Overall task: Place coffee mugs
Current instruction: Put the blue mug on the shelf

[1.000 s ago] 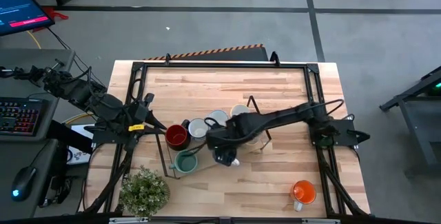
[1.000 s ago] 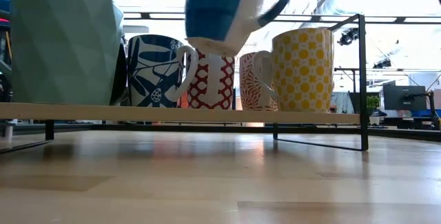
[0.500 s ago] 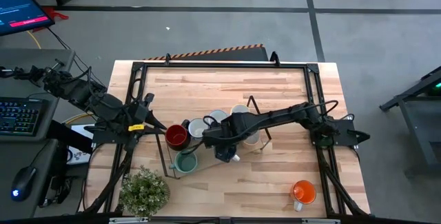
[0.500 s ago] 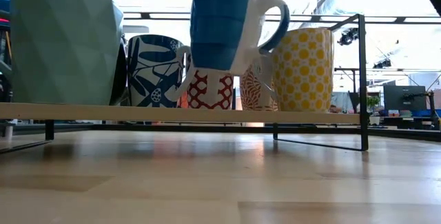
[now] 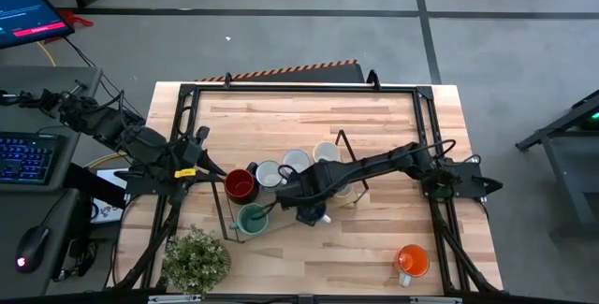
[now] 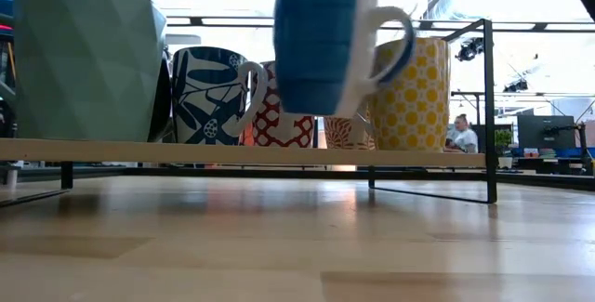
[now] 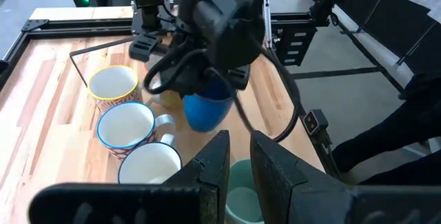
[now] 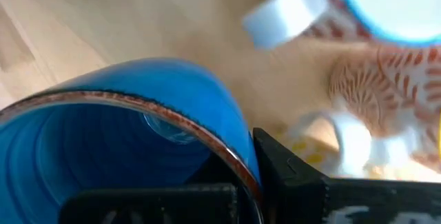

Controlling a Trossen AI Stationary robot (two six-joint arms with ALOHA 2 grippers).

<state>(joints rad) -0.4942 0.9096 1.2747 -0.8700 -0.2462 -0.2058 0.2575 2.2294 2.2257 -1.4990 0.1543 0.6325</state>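
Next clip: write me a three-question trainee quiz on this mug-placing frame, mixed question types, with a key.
1. True or false: the blue ceramic mug rests on the thin wooden shelf.
2. Which end effector grips the blue mug by its rim? A) left B) right C) neither
3. Fill in: the orange ceramic mug stands alone near the table's ______ corner, on the right arm's side.

Key
1. False. It hangs above the shelf, upright, in front of the patterned mugs.
2. B. The right end effector is shut on the rim; the left end effector waits at the table's left edge, holding nothing.
3. Front.
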